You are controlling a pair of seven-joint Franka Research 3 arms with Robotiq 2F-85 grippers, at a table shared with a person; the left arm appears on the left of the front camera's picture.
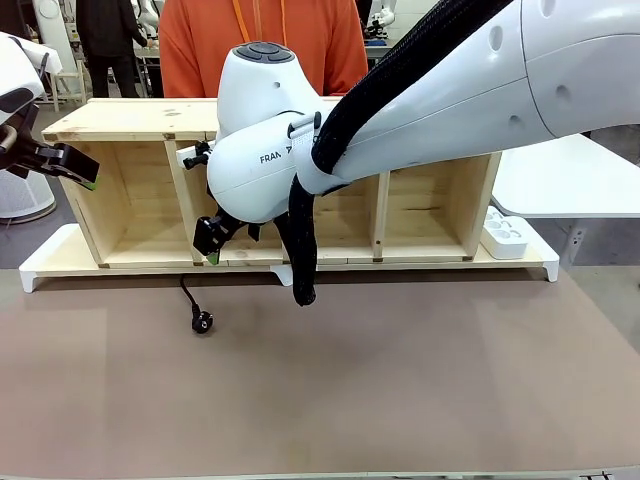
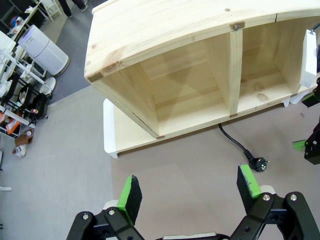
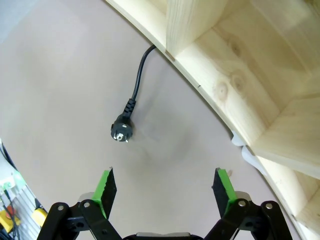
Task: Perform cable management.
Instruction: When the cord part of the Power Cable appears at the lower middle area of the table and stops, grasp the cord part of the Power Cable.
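Black, green-padded fingers of the right gripper (image 3: 164, 175) stand spread wide with nothing between them, above the matte grey-brown table mat (image 3: 60, 60). Just ahead of them, off toward one pad, lies the long thin black flexible cable (image 3: 138, 75), with the face of its small round plug (image 3: 121, 129) turned up. The cord runs away from the hand and slips under the bottom edge of the pale, knotty pine shelf (image 3: 240, 75) at a divider. The left gripper (image 2: 188, 177) is likewise fully parted and empty, hanging higher, with the plug ahead of one of its fingers. I judge this to be the approach, before any grasp. Next, the right hand would need to shift toward the plug, descend, and close across the ribbed neck behind it, since the smooth, slim cord could slip from the pads.
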